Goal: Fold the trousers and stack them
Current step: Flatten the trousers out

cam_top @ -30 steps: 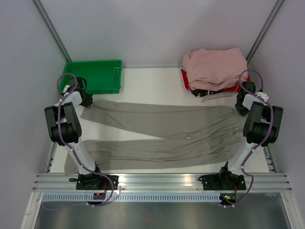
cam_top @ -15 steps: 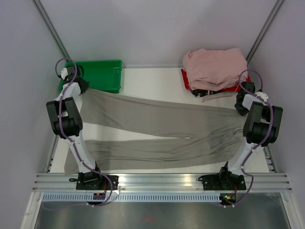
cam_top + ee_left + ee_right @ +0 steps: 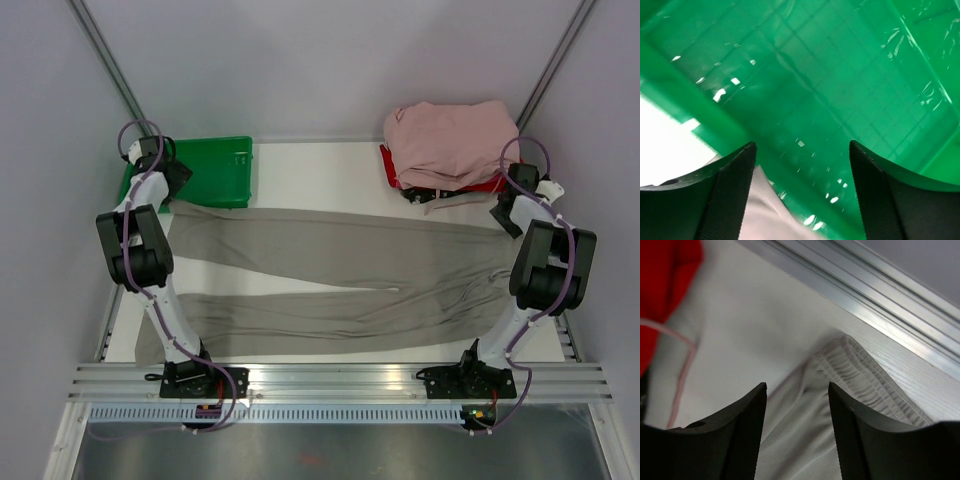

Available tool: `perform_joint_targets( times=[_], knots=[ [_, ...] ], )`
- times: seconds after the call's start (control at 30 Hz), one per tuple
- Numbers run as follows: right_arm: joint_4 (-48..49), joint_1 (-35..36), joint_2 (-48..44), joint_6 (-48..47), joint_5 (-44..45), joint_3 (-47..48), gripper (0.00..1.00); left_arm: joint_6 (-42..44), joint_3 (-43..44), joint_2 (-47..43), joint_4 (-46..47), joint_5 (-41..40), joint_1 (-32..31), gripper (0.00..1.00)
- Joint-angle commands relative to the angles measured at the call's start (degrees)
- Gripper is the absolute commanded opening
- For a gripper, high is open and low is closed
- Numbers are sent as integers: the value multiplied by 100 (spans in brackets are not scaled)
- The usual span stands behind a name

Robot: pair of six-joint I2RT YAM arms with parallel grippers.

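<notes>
Plainly, the trousers (image 3: 340, 275) are lying flat on the counter (image 3: 320, 180), with their long axis running left to right across nearly its whole width. Nearest the arm bases, one leg (image 3: 280, 325) is stretching along the front edge toward the left. Behind it the other leg (image 3: 290, 232) is angling away toward the far left corner, so the two are opening like a narrow V that joins on the right. The waistband (image 3: 865, 375) is resting crinkled on the counter at the right end, beside the metal rail (image 3: 880, 295).

Further back, each arm is reaching over its own end of the garment. The right fingers (image 3: 745, 430) are hovering just above the waistband, standing apart with nothing pinched between them. The left fingers (image 3: 730, 190) are hanging wide apart over the green bin (image 3: 830, 90), gripping nothing. The hem of the far leg is lying just to the near side of them.

By my reading, the left arm is sitting nearer the hems and the right nearer the waist. A next grasp is therefore asking the left fingers to come back toward the near side and down onto the hem. The legs probably need bringing together before any fold across the length.

At the far right, a pile of pink clothes (image 3: 450, 140) is sitting apart from the trousers.
</notes>
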Motion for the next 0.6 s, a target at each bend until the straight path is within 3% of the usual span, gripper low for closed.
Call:
perform_joint_targets(
  times=[0.0, 0.2, 0.37, 0.57],
  knots=[
    [370, 93, -596, -586, -454, 349, 60, 364, -67, -820, -375, -315, 28, 82],
    [695, 155, -975, -965, -1315, 358, 65, 92, -620, -1410, -447, -289, 37, 84],
    [617, 330, -1168, -1229, -1449, 315, 65, -391, -910, -1657, -946, -272, 37, 84],
    [599, 550, -1538, -1194, -1615, -132, 65, -726, -2105, -2263, -885, 422, -7, 75]
  ],
)
